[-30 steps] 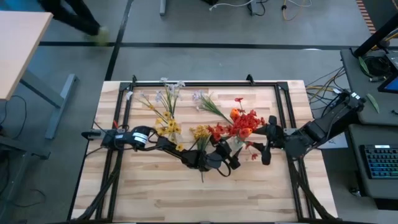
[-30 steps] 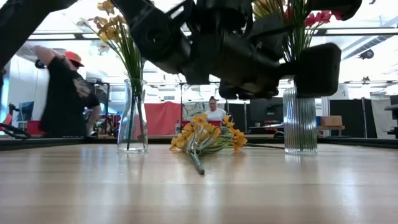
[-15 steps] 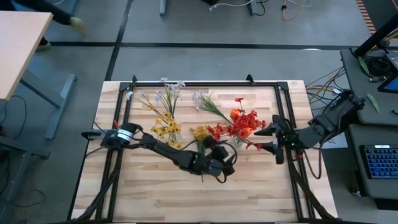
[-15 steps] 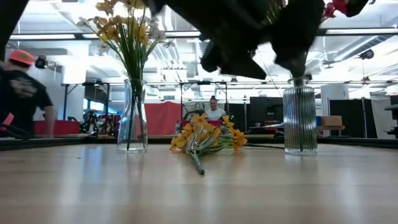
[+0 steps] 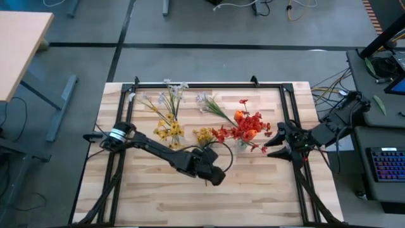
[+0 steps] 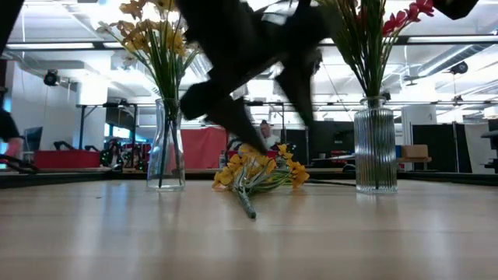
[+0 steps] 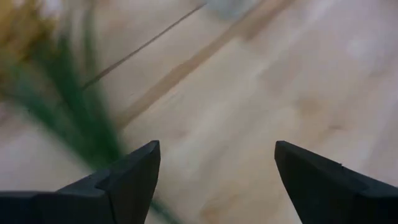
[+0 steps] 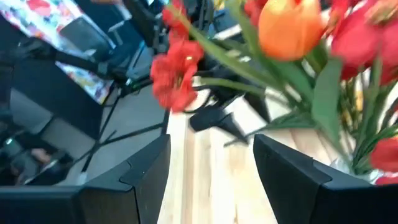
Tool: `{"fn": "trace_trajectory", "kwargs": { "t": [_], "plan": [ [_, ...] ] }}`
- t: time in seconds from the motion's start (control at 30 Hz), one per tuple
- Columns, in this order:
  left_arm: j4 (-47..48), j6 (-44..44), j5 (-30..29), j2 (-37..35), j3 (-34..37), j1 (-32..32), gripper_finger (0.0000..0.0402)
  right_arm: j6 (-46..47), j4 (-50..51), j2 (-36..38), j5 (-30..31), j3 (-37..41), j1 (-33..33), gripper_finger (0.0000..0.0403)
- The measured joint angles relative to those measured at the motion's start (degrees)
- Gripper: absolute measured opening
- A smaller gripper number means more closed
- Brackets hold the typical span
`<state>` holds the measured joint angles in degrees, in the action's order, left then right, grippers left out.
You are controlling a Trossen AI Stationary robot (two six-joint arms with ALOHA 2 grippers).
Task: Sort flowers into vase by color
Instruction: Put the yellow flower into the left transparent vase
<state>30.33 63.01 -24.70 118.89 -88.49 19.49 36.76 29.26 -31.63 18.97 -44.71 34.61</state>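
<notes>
A yellow spray (image 5: 204,135) lies on the table between two vases, its blossoms (image 6: 257,167) toward the far edge and its green stalk (image 6: 247,204) pointing at the near edge. My left gripper (image 5: 214,176) hovers open over that stalk's near end. In its wrist view the blurred stalk (image 7: 93,134) passes beside one finger. The clear vase (image 6: 167,148) holds yellow flowers (image 5: 169,130). The ribbed vase (image 6: 375,152) holds red and orange flowers (image 5: 245,126). My right gripper (image 5: 273,144) is open to the right of them, with the blossoms (image 8: 289,28) close ahead.
Pale flower stems (image 5: 171,96) and another pale sprig (image 5: 212,104) lie near the table's far edge. A black frame rail (image 5: 288,114) runs along the table's sides. Bare wood (image 5: 190,202) stretches along the near edge. A keyboard (image 5: 386,164) sits on a desk to the right.
My left gripper has moved down and toward the near-left, from beside the ribbed vase to above the lying yellow spray's stalk. My right gripper has drawn back from the red bouquet toward the table's right edge. The flowers have stayed in place.
</notes>
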Motion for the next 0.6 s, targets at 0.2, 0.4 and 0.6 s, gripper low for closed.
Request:
{"fn": "trace_trajectory", "kwargs": {
  "t": [0.2,0.4,0.6],
  "plan": [
    [8.5,10.0,-0.2,0.8,0.0,0.0,0.0285,0.8,1.0,-0.1,-3.3,0.0,0.0,0.0222],
    [11.9,15.5,-2.9,0.8,0.2,0.1,0.0273,0.7,1.0,-0.4,-5.9,0.0,0.0,0.0221],
    [11.6,17.6,-4.9,1.7,1.2,0.1,0.0263,0.3,1.0,-0.4,-7.1,0.0,0.0,0.0221]
  ]
}}
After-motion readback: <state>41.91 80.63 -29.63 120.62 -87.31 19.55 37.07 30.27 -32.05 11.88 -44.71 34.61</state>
